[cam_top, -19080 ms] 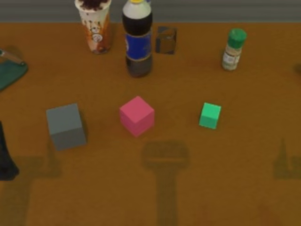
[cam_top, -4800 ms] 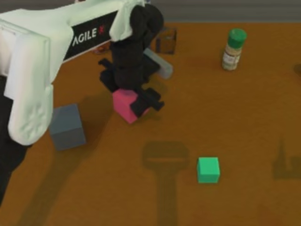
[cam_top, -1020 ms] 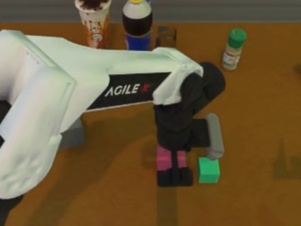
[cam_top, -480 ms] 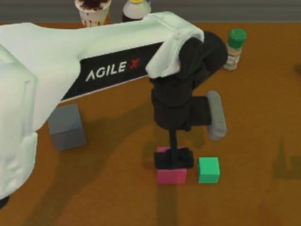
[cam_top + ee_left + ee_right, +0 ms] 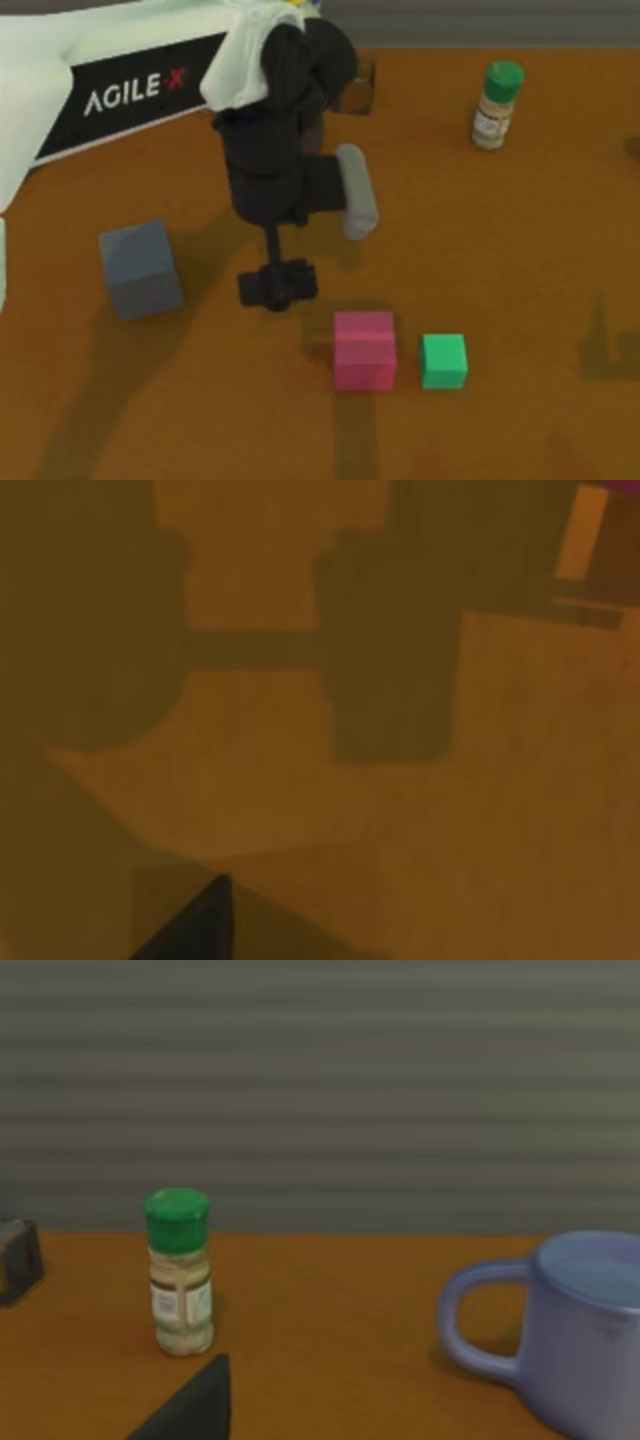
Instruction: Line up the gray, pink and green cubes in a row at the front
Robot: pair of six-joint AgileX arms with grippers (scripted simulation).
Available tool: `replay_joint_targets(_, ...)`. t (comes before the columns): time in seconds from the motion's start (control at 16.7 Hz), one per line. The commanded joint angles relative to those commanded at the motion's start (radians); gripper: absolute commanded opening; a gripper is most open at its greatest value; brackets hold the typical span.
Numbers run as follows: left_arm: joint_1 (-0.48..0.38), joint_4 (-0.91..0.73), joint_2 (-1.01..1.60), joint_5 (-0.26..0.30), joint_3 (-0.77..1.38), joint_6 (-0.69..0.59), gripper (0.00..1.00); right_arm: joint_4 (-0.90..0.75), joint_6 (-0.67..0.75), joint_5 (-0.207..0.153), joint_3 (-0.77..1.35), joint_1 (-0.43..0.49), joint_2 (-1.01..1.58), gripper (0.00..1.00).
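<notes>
Hiding back-row items, left arm (image 5: 120,90), small dark cube (image 5: 358,88) half-covered

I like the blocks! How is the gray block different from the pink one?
The gray block is bigger than the pink block. The gray block sits alone at the table's left, farther back; the pink block sits at the front, right beside the green block. Both are plain cubes resting flat on the table, with nothing holding them.

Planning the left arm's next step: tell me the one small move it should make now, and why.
Probably swing the left gripper toward the gray cube. The pink cube and green cube already sit side by side at the front, apart from the gripper; the gray cube lies farther back at the left, not in the row.
</notes>
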Motion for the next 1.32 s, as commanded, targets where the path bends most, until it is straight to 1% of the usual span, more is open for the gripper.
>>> replay_joint_targets(0.24, 0.246, 0.02, -0.041, -0.007, -0.074, 0.116, 1.0, 0.0, 0.0, 0.0, 0.0, 0.0, 0.0, 1.0)
replay_joint_targets(0.36, 0.326, 0.031, -0.061, -0.009, -0.102, 0.162, 1.0, 0.0, 0.0, 0.0, 0.0, 0.0, 0.0, 1.0)
replay_joint_targets(0.42, 0.35, 0.036, -0.069, -0.01, -0.111, 0.178, 1.0, 0.0, 0.0, 0.0, 0.0, 0.0, 0.0, 1.0)
replay_joint_targets(0.54, 0.366, 0.039, -0.075, -0.01, -0.118, 0.189, 1.0, 0.0, 0.0, 0.0, 0.0, 0.0, 0.0, 1.0)
replay_joint_targets(0.84, 0.363, 0.054, -0.064, -0.01, -0.125, 0.188, 1.0, 0.0, 0.0, 0.0, 0.0, 0.0, 0.0, 1.0)
replay_joint_targets(1.32, 0.367, 0.328, 0.043, -0.009, -0.287, 0.192, 1.0, 0.0, 0.0, 0.0, 0.0, 0.0, 0.0, 1.0)
